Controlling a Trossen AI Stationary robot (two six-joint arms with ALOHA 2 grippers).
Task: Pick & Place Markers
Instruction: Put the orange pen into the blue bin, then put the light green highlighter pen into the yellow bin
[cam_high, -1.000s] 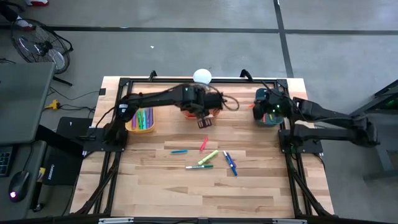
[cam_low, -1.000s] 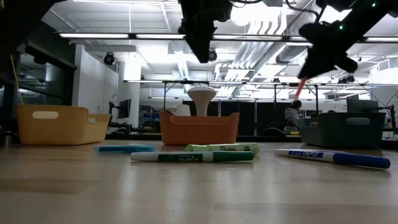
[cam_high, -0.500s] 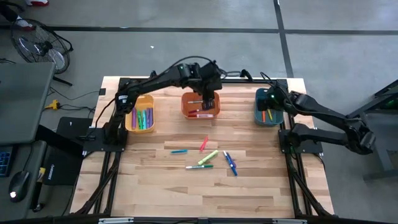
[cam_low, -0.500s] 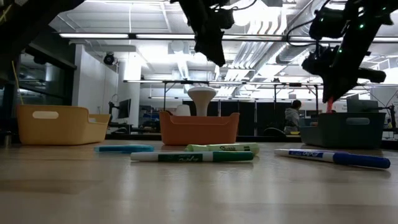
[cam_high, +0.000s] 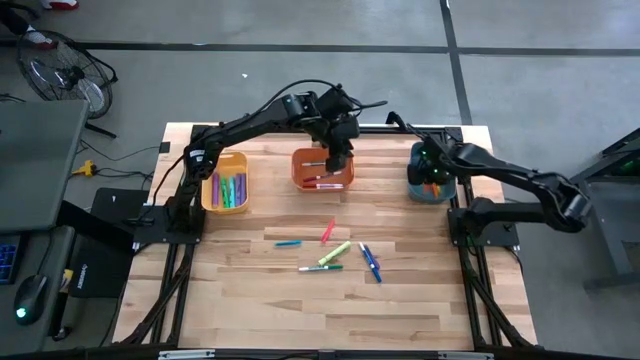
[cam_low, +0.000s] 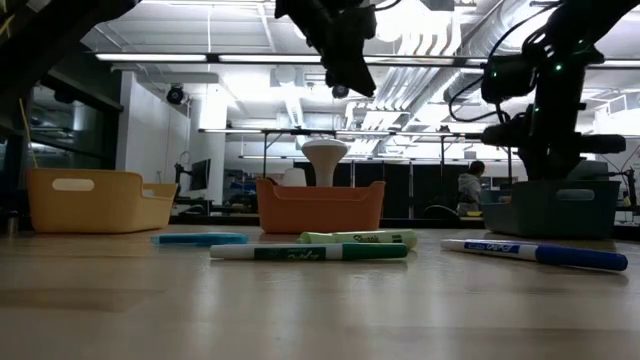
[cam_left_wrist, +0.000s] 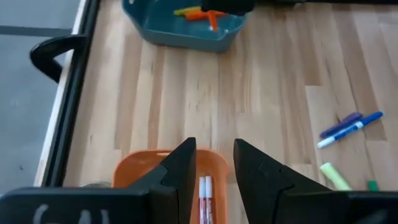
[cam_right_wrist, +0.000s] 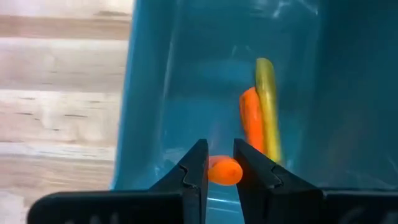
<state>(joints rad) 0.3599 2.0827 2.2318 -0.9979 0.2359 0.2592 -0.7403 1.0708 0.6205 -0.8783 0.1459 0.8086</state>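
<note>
sorting partly done: markers lie in all three bins, six loose markers (cam_high: 340, 254) remain. left gripper (cam_left_wrist: 213, 180) part-open, empty; right gripper (cam_right_wrist: 220, 172) pinches an orange marker (cam_right_wrist: 224, 170) inside the teal bin (cam_right_wrist: 155, 93).

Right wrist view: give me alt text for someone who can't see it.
The right gripper, lowered inside the teal plastic bin, is shut on a short orange marker between its two dark fingers. Beyond it, another orange marker and a yellow-green marker lie side by side in the bin; the light wooden table shows beside it.
</note>
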